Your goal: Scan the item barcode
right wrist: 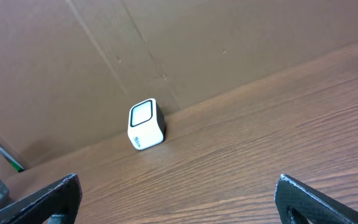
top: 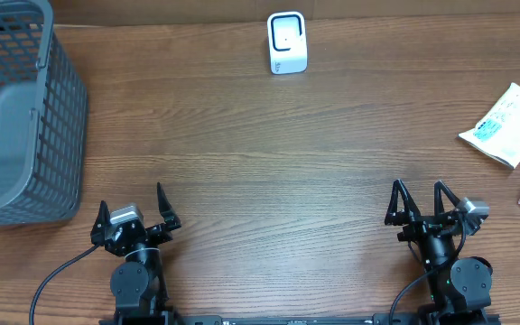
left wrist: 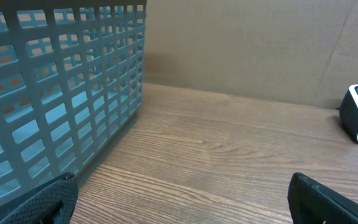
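On the wooden counter (top: 269,153) we see a grey lattice basket (top: 25,117) at the far left. A white packet (top: 506,124) with green and blue print lies flat at the right edge, just beside two smaller packs cut off by the frame, and a small white scanner (top: 287,42) with a dark-rimmed window stands upright at the far middle. Both arms sit low at the near edge, the left one close beside the basket, the left pincer (top: 134,200) and the right pincer (top: 418,187) each pointing away from us with fingers spread wide and nothing between them.
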`<state>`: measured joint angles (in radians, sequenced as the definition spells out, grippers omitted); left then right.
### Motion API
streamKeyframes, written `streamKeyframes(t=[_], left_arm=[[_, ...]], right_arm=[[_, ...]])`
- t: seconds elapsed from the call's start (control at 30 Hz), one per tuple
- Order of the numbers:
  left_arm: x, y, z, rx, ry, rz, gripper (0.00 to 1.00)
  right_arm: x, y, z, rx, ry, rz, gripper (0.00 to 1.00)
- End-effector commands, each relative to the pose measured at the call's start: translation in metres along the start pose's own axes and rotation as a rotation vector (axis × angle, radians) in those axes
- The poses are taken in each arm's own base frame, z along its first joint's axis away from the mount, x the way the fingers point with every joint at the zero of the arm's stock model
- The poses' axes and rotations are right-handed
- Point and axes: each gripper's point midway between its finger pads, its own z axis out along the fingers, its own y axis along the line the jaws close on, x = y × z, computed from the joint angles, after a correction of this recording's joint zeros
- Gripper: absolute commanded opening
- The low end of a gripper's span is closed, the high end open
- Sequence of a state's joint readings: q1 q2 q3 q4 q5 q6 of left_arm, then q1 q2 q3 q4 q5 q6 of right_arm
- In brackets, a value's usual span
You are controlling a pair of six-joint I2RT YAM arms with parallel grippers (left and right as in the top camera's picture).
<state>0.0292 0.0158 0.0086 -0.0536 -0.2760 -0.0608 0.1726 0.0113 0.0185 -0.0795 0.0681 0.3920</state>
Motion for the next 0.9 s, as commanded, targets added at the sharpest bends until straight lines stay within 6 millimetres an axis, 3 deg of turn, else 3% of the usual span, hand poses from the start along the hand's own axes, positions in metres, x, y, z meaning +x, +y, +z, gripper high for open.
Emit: streamKeyframes(t=[0.0, 0.47, 0.87], left_arm=[[-0.001, 0.001, 0.000, -0.001, -0.008, 0.010, 1.00], [-0.002, 0.001, 0.000, 0.000, -0.010, 0.044, 1.00], [0.001, -0.013, -0.001, 0.079, -0.004, 0.141, 1.00]], right_arm=[[0.002, -0.001, 0.000, 0.005, -0.004, -0.003, 1.00], [0.002, -0.001, 0.000, 0.005, -0.004, -0.003, 1.00], [0.002, -0.001, 0.000, 0.005, -0.004, -0.003, 1.00]])
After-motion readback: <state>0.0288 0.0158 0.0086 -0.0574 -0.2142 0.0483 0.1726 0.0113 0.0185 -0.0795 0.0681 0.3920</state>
